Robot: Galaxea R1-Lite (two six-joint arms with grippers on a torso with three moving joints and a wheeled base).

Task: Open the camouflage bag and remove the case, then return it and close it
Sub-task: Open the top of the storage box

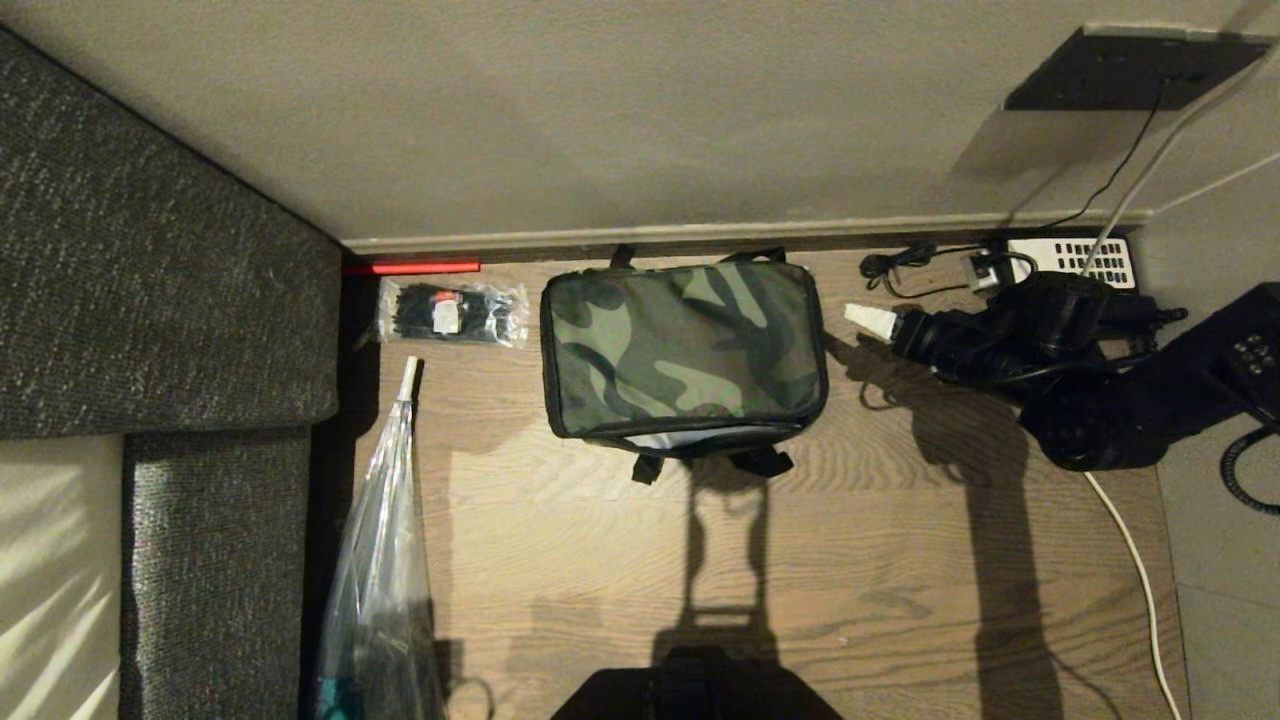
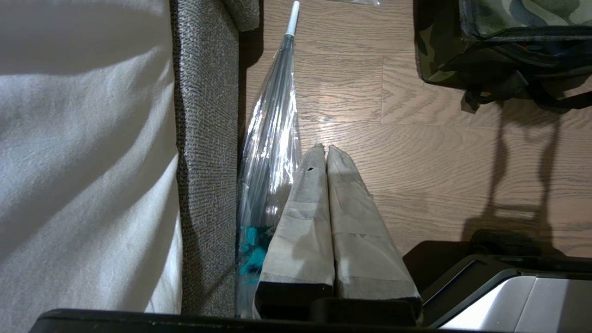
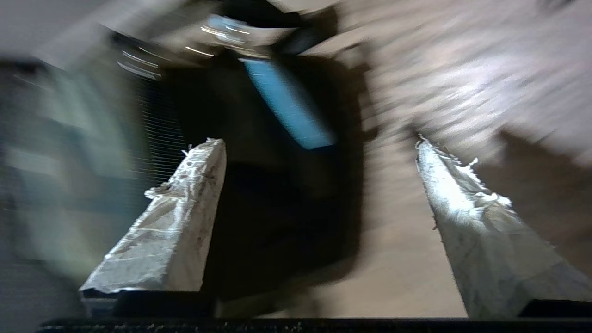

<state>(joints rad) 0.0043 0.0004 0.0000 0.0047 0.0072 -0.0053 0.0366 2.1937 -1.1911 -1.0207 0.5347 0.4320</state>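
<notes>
The camouflage bag [image 1: 684, 345] sits on the wood floor by the wall with its lid lying down; a thin strip of light lining shows along its front edge. The case is hidden. My right gripper [image 1: 868, 320] hovers just right of the bag, apart from it, its taped fingertips pointing at the bag's side. In the right wrist view, which is blurred, that gripper [image 3: 318, 141] is open with nothing between its fingers. My left gripper [image 2: 323, 148] is shut and empty, high over the floor in front and to the left of the bag [image 2: 508, 27].
A grey sofa [image 1: 170, 260] fills the left side. A long clear plastic umbrella [image 1: 380, 560] leans beside it. A packet of black ties [image 1: 452, 312] lies left of the bag. Cables and a black device with a white keypad [image 1: 1075, 258] crowd the back right; a white cable [image 1: 1130, 570] runs forward.
</notes>
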